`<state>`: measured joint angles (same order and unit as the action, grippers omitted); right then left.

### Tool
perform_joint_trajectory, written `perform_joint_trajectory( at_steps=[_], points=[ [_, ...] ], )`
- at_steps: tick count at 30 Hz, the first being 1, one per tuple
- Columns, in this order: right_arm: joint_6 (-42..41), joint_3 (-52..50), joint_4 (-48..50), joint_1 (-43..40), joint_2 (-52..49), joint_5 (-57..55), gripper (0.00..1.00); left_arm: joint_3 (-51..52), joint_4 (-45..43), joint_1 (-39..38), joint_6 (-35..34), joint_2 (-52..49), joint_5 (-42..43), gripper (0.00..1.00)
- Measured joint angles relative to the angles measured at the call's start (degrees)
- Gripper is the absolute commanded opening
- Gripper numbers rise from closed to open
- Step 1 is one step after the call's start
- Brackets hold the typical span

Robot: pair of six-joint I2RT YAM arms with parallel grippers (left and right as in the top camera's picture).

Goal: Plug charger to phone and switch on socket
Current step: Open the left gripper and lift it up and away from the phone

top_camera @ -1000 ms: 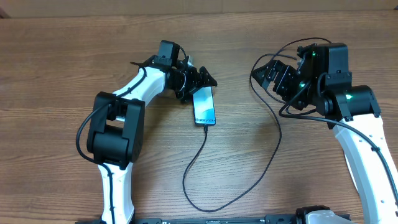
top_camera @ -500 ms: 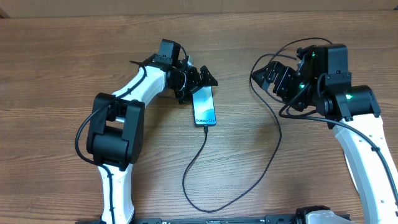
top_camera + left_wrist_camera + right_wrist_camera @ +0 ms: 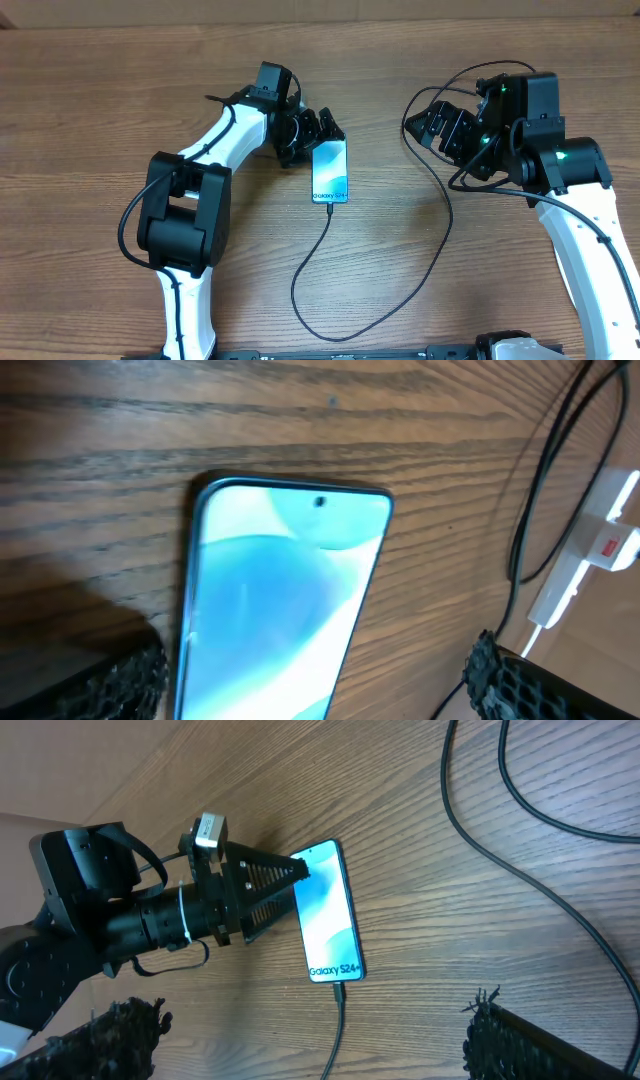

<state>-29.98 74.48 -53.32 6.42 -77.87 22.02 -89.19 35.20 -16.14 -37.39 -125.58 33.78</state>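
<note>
The left tool [image 3: 320,140] is seen spread wide, with the top end of the phone [image 3: 330,172] lying on the table [image 3: 100,80] between its fingers [image 3: 520,680], unpinched; the right tool [image 3: 436,122] is also spread and empty, well apart. The charger [image 3: 312,262] tip is seen seated in the phone end farthest from the left tool, so plugging is judged done and switching pending. The socket [image 3: 575,565] is caught only in the left wrist view, right of that tool past black cables [image 3: 535,510], so a reach there and a press on its red switch [image 3: 603,547] are called for.
</note>
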Motion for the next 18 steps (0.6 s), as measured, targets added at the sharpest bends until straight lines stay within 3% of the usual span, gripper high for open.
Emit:
perform_joint_trajectory(
  at_steps=[8,15,18],
  points=[
    [0.2,0.0,-1.9,0.0,0.0,-0.8,1.0,-0.2,2.2,0.0,1.5,0.6,-2.8,1.0],
    [0.2,0.0,-3.8,0.0,0.0,-5.0,1.0,0.3,11.6,0.9,6.7,4.3,-19.1,1.0],
    [0.2,0.0,-4.2,0.0,0.0,-5.7,1.0,0.6,14.5,1.4,9.2,10.8,-25.4,1.0]
  ],
)
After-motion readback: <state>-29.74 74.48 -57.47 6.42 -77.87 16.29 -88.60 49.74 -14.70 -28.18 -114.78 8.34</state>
